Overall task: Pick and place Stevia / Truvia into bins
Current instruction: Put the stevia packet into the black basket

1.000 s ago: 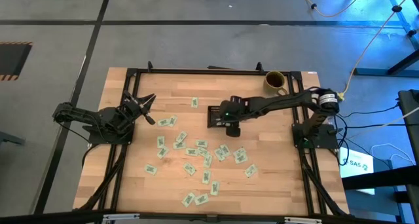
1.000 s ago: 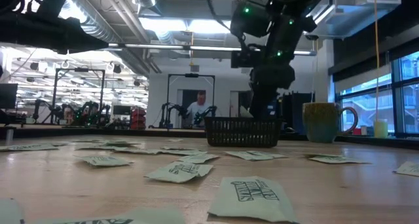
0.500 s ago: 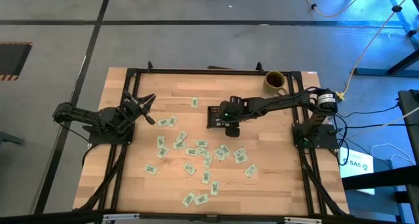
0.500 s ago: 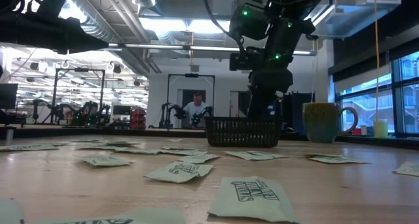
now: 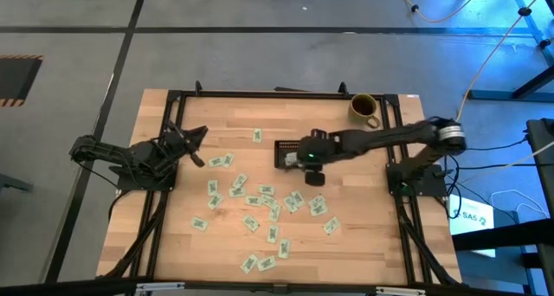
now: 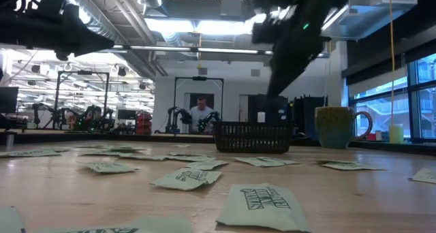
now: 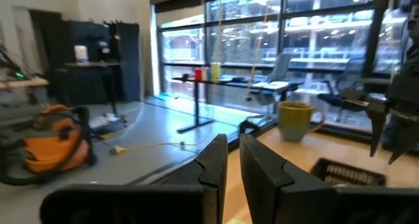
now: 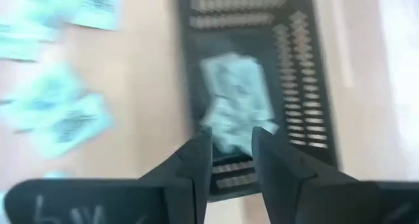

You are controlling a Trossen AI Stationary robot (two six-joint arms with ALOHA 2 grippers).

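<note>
Stevia packets point(image 8: 232, 99) lying in black tray point(image 5: 288, 152), right pincer point(image 5: 305, 160) stretched low above it, fingers apart, empty; left pincer point(image 5: 196, 137) folded near left edge, fingers narrowly parted.

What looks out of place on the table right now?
Only the sweetener packets scattered loose over the wooden table, some overlapping. At least one lies in the black tray. The olive mug stands upright in a corner.

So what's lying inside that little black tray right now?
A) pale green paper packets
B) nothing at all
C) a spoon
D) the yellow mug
A: the right wrist view shows pale green packets lying in the black tray, just beyond the right end effector.
</note>
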